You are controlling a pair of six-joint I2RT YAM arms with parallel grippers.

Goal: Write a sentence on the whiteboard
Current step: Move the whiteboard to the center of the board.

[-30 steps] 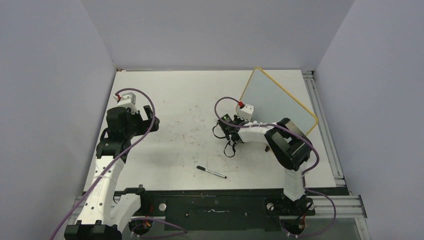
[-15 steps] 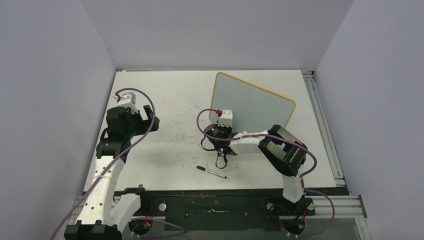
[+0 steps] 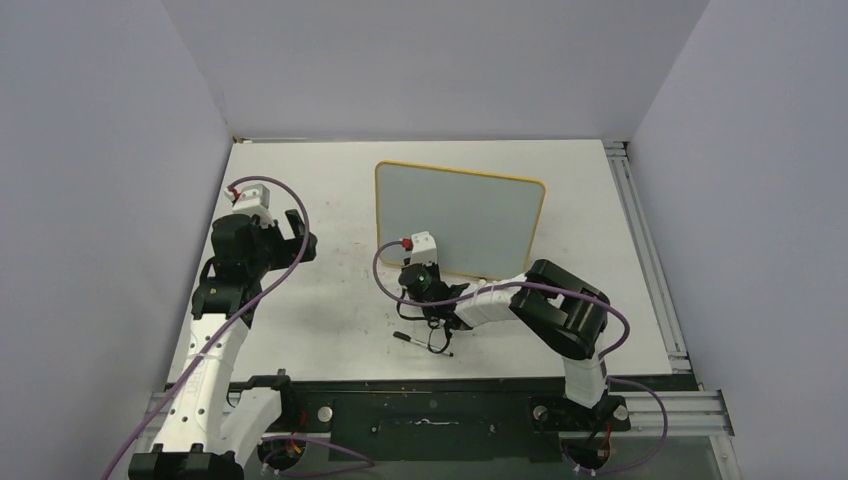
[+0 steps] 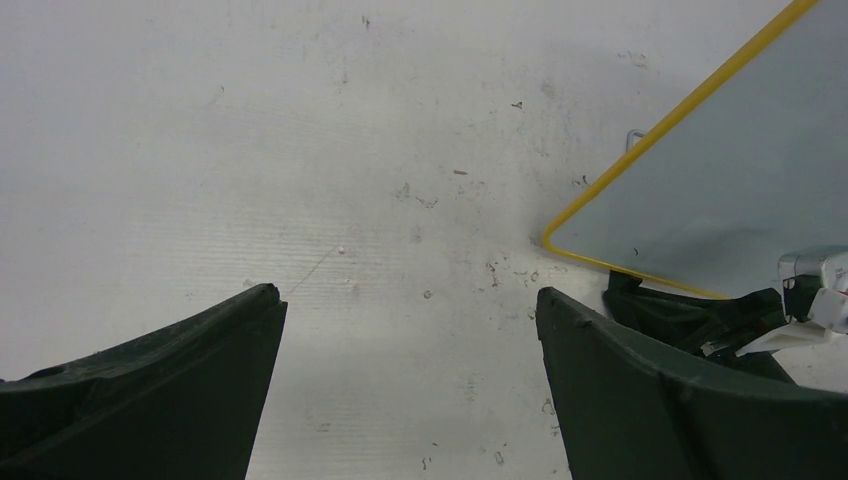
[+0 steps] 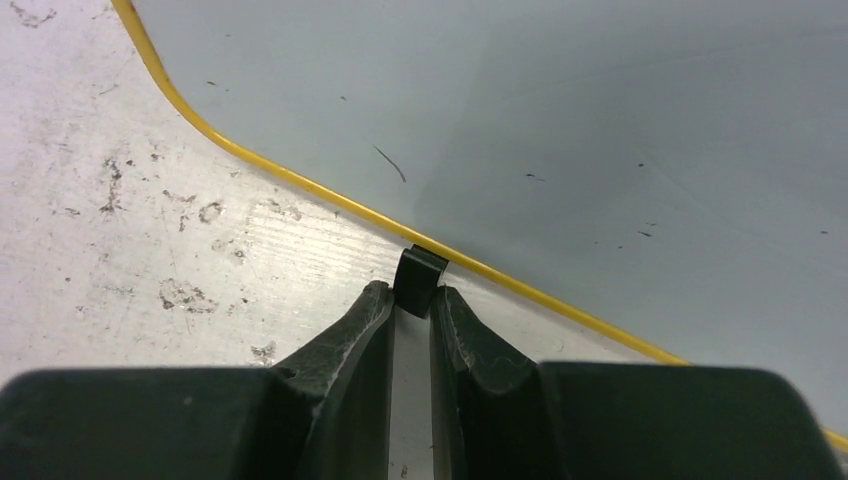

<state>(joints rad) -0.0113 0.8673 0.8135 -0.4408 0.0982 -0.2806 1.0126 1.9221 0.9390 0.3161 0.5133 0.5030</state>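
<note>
Whiteboard (image 3: pixel 460 215): on table (image 3: pixel 340 190), standing upright.
Right gripper (image 5: pixel 412 300): clenched on black foot (image 5: pixel 420 275) at whiteboard's near edge.
Left gripper (image 4: pixel 405 295): released, jaws wide, well left of whiteboard.
Marker pen (image 3: pixel 408 339): near whiteboard's near edge.

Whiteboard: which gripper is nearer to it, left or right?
Right. The right gripper pinches the whiteboard's black foot at its near edge; the left gripper hangs open, off to its left.
</note>
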